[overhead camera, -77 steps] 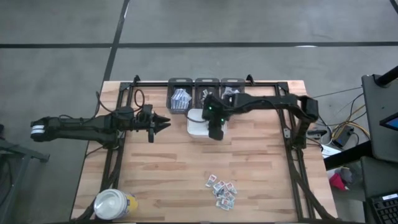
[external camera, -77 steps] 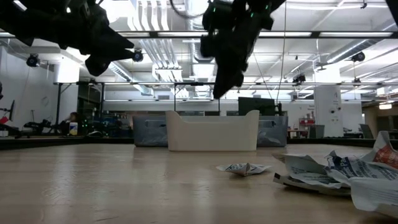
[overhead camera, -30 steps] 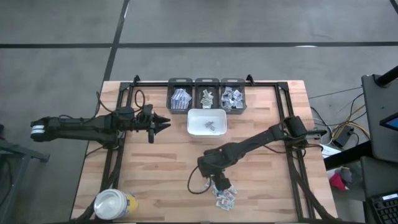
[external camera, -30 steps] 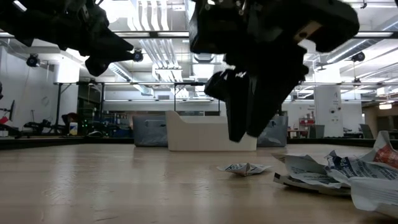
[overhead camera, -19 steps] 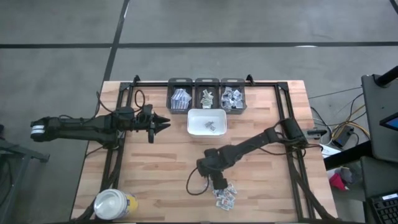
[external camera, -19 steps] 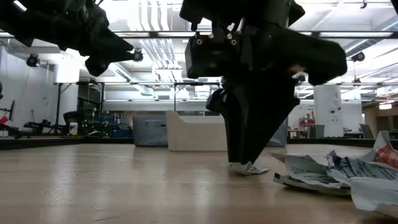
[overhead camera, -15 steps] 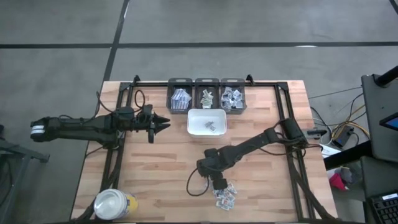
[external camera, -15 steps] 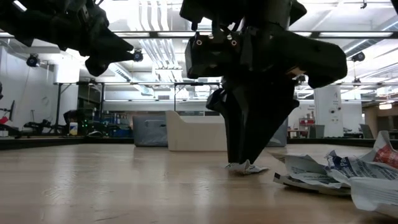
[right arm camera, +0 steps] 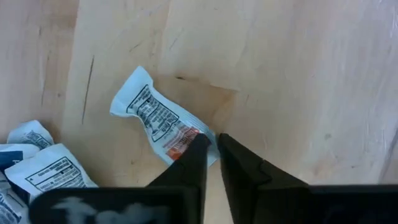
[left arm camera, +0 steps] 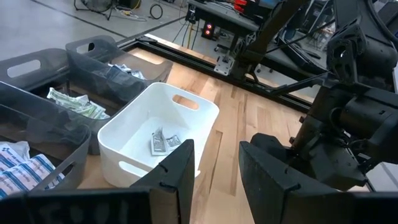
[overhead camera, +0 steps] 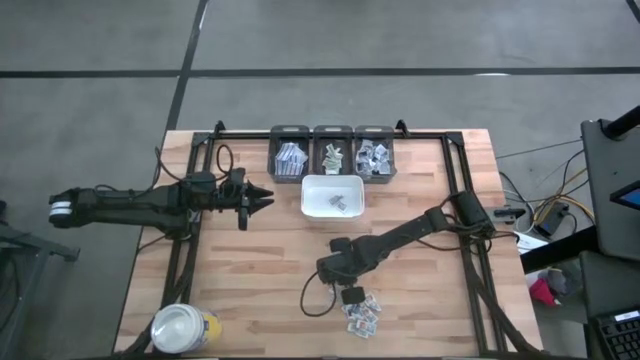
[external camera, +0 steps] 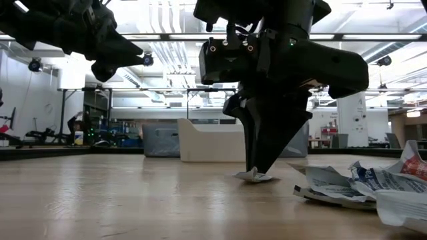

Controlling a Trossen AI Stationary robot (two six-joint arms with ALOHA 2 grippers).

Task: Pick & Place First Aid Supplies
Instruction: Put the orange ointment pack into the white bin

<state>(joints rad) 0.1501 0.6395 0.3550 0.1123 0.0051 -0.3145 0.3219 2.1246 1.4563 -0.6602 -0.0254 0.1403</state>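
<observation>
My right arm reaches across to the near middle of the table, wrist bent down, right gripper (external camera: 257, 170) w/ tips at the tabletop, fingers (right arm camera: 194, 163) nearly together, only a thin gap btwn them. My left arm lies stretched out level over the left side, left gripper (overhead camera: 262, 197) up off the table, fingers (left arm camera: 176, 171) apart.

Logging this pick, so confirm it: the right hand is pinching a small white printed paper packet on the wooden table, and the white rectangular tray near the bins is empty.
Not empty. The left wrist view shows a few small packets lying inside the white rectangular tray. The rest stands: the right hand is closed on the edge of a small white printed paper packet on the wooden table.
</observation>
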